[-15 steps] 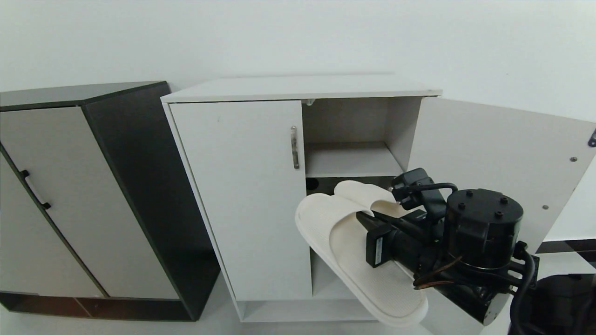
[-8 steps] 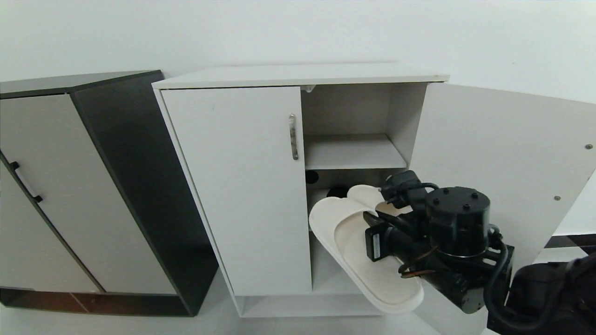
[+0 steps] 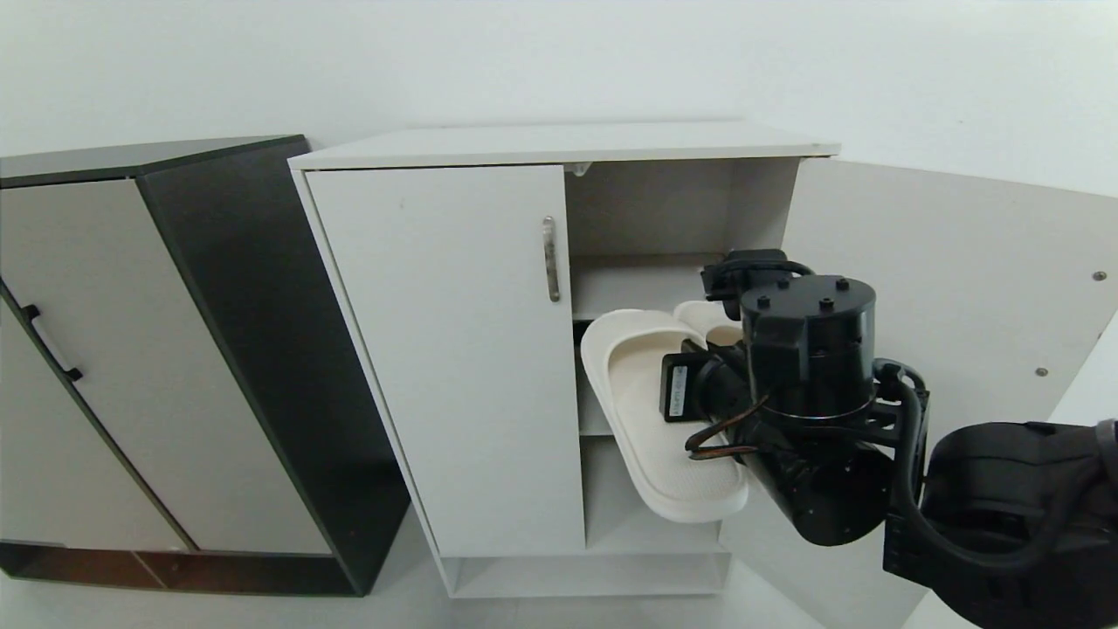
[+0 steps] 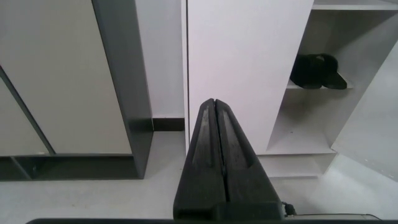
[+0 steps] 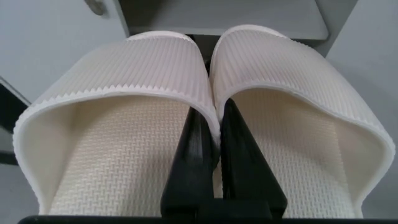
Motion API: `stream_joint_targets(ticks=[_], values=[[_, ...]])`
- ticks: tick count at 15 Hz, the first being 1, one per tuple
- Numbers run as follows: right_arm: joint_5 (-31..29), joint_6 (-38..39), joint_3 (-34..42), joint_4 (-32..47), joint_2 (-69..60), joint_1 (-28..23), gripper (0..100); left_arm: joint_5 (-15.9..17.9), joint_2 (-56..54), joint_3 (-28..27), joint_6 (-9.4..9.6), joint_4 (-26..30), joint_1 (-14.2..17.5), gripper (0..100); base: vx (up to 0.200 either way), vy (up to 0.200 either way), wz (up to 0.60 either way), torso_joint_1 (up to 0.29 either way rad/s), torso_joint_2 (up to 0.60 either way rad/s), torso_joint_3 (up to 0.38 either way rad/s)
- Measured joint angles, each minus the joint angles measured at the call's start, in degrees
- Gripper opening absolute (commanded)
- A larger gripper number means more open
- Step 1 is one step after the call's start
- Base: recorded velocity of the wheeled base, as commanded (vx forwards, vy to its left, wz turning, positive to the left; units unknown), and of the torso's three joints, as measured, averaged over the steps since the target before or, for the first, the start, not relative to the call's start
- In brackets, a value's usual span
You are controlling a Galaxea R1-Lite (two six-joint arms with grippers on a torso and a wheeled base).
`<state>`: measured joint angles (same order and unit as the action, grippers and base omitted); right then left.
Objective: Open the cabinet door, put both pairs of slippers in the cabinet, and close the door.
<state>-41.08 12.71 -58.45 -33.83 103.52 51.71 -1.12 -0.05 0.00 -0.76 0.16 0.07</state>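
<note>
Slippers (image 3: pixel 648 445) raised, pinched by right tool (image 5: pixel 212 118)

The right arm (image 3: pixel 812 393) is matte black. Behind its jaws sits a squat cylindrical housing (image 3: pixel 808 349) with small screws (image 3: pixel 762 300) in its flat cap. Beside it are a white label (image 3: pixel 674 393), a thick black cable (image 3: pixel 915 393) and thin brown wires (image 3: pixel 712 428). The left jaws are long black grooved bars.

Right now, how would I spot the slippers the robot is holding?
Find the white cabinet with one door swung open. Before its opening, the right gripper holds the cream slippers, side by side. They are pale and ribbed, unlike the black pair inside the cabinet.
</note>
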Motion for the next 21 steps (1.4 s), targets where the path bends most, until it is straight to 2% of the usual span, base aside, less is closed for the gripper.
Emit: stream_joint_targets(ticks=[5,19,21], values=[[-1.5,-0.2,-0.8,3.0,0.5,-0.2,0,0.0,0.0,0.0,0.02,0.0,0.0,0,0.0,0.0,0.0,0.0,0.0,0.0],[-2.0,0.0,-1.5,3.1,1.3,-0.1,0,0.0,0.0,0.0,0.1,0.0,0.0,0,0.2,0.0,0.0,0.002,0.0,0.005],[-2.2,0.1,-1.5,2.9,1.6,-0.1,0,0.0,0.0,0.0,0.05,0.0,0.0,0,0.0,0.0,0.0,0.0,0.0,0.0]])
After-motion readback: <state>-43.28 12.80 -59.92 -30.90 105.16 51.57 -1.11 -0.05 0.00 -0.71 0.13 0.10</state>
